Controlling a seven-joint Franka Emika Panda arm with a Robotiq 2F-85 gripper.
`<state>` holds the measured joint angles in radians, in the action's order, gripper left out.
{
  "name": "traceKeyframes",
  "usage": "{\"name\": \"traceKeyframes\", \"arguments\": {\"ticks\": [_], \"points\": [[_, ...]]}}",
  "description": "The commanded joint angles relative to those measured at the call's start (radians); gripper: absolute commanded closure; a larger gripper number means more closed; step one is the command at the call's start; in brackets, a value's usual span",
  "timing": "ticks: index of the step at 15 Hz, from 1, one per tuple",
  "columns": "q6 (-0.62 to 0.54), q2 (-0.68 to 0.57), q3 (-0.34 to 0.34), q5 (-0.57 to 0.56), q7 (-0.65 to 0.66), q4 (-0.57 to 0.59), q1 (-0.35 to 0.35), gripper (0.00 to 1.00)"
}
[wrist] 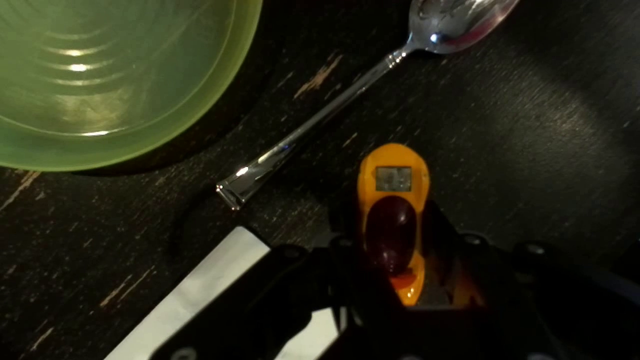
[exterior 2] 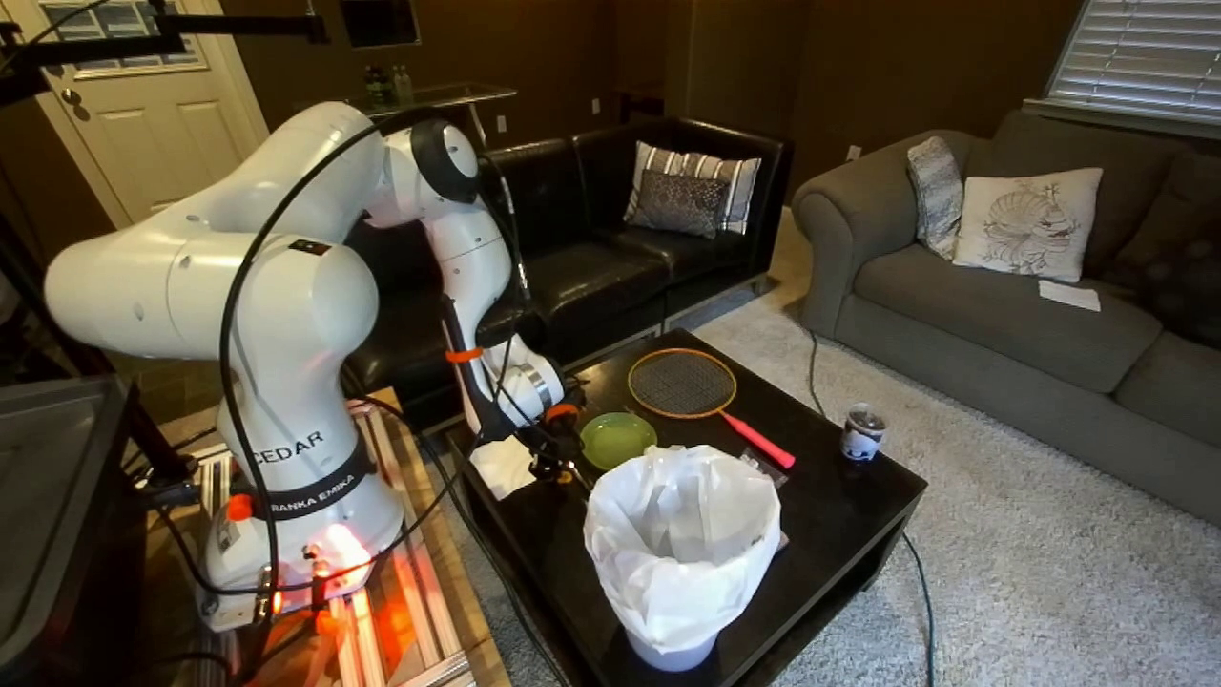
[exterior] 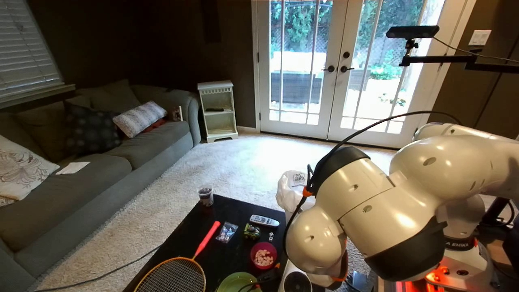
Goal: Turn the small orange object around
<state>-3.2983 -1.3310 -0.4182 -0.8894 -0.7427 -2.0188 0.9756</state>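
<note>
Over the dark table (exterior 2: pixel 839 515), beware of scraping or tipping during the turn; cannot tell whether raised clear of the surface or touching it. With the white arm (exterior 2: pixel 324 296), allow for running out of wrist rotation partway, or for pulling the black cable (exterior 2: pixel 225 348) tight, because of the large half-turn presumably called for. Near the green dish (wrist: pixel 95 152), keep the pivot tight; by swinging wide, could bump the rim and push it askew. Above the white sheet (wrist: pixel 192 290) (partly hidden in the wrist view, so hard to judge as paper or cloth), might snag an edge and drag it along. With the gripper (wrist: pixel 387 225), drawn closed, expect twisting in the grasp if pinched off-centre, or a drop if released too high. Toward the spoon (wrist: pixel 355 89), leave room: likely to strike the handle on a sideways sweep, and so jolt the hold loose. Last, find the small orange object (wrist: pixel 393 225) between the jaws, seemingly gripped from both sides, near the spoon's handle: rounded and slick-looking, hence likely to roll or squirt out under uneven pressure.
</note>
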Motion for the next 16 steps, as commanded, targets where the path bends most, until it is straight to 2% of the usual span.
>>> {"name": "traceKeyframes", "arguments": {"ticks": [1, 8, 13, 15, 16], "points": [[-0.001, -0.029, -0.020, -0.034, -0.041, 0.024, 0.032, 0.92], [-0.012, -0.049, -0.001, -0.025, -0.039, 0.054, 0.002, 0.92], [0.081, 0.022, 0.116, -0.052, -0.029, 0.026, -0.157, 0.92], [0.081, 0.017, 0.111, -0.052, -0.032, 0.028, -0.150, 0.92], [0.114, 0.017, 0.131, -0.051, -0.037, 0.030, -0.167, 0.56]]}}
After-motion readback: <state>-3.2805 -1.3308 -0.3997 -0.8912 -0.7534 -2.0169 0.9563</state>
